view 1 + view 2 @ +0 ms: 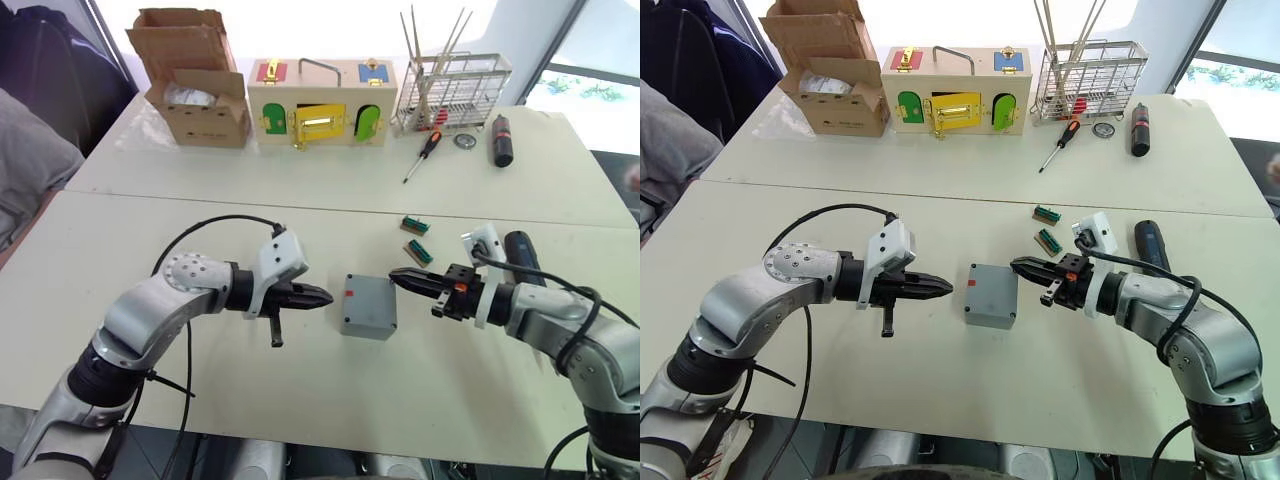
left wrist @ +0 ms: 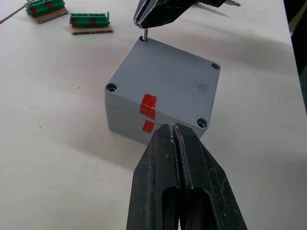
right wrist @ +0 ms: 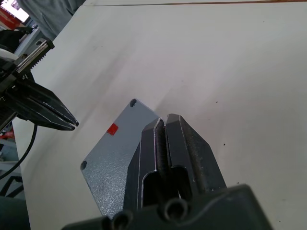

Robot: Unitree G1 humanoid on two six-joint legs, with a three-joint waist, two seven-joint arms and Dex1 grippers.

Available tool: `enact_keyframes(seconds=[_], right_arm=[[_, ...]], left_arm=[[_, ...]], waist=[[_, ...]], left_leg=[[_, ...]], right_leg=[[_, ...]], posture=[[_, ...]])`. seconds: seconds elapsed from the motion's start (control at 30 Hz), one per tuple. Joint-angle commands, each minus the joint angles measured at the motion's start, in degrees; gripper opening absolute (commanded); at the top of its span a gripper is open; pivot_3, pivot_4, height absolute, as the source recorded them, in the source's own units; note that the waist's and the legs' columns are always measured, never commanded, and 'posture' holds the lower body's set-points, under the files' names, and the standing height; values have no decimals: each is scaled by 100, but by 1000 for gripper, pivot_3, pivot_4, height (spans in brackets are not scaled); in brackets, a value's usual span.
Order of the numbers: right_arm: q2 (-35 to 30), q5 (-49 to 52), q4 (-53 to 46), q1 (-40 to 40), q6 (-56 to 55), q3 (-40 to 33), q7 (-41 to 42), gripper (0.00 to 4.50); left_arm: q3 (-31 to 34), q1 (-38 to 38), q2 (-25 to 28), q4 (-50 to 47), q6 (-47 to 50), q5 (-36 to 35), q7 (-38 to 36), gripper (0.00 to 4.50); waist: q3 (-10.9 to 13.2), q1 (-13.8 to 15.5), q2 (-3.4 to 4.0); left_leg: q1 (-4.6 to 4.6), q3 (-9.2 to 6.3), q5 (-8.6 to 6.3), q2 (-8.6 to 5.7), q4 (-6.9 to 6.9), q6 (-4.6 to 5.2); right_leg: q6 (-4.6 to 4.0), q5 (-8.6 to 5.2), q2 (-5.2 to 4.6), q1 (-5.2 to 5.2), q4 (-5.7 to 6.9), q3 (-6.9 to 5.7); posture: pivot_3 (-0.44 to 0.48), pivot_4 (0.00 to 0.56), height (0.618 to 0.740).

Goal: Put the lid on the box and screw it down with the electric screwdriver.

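Lid (image 2: 168, 81) already seated on the box (image 1: 367, 306), mid tabletop (image 1: 300, 390) between both arms; red tape marks on lid edge and box wall line up. Right gripper (image 2: 148, 19) is clamped on a small screw (image 2: 145, 34), tip at a corner hole. Left gripper (image 1: 318, 296) pressed together, empty, just beside the box's red-marked side. Electric screwdriver (image 1: 522, 255) lies on tabletop beside the right arm, untouched. Handling guess: box rigid plastic, light, likely to slide when pushed, so brace its side walls; screw tiny, easy to drop; screwdriver smooth and round, grab mid-barrel. No readable brand or writing anywhere.
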Motion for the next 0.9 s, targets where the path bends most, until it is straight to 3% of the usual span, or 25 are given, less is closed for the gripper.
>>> enact_keyframes(seconds=[0.03, 0.37, 0.47, 0.7, 0.73, 0.83, 0.9], right_arm=[[39, -46, -50, -72, -152, -21, 4, 60], [5, -153, -36, -9, -186, 49, 61, 60], [-30, -173, -53, 17, -183, 37, 77, 919], [-46, -127, -65, 1, -170, -110, 60, 4286], [-47, -74, -58, -48, -144, -181, 51, 4476], [-11, 322, 14, -331, 24, -608, -34, 4476], [62, 581, 303, -932, 87, -1164, -484, 4476]], left_arm=[[79, -30, -1, -156, -43, -15, 24, 0], [92, -92, 13, -178, 22, -52, 51, 0], [87, -117, 10, -148, 6, -50, 27, 0], [47, -134, -42, -139, -12, -39, 35, 0], [41, -134, -48, -135, -19, -32, 35, 0], [24, -146, -91, -117, -53, -18, 32, 0], [97, -237, -231, -66, -82, -88, 57, 0]], waist=[[0, 1, 0], [0, 1, 0], [0, 2, 0], [0, 1, 0], [0, 1, 0], [0, 0, 0], [0, -2, 0]], left_leg=[[0, 0, 0, 0, 0, 0], [0, 0, 0, 0, 0, 0], [0, 0, 0, 0, 0, 0], [0, 0, 0, 0, 0, 0], [0, 0, 0, 0, 0, 0], [0, 0, 0, 0, 0, 0], [1, 0, 0, 0, 0, 0]], right_leg=[[0, 0, 0, 0, 0, 0], [0, 0, 0, 0, 0, 0], [0, 0, 0, 0, 0, 0], [0, 0, 0, 0, 0, 0], [0, 0, 0, 0, 0, 0], [0, 0, 0, 0, 0, 0], [0, 0, 0, 1, 0, 0]], posture=[[0, 150, 740], [0, 150, 740], [0, 150, 740], [0, 150, 740], [0, 150, 740], [0, 150, 740], [0, 150, 740]])
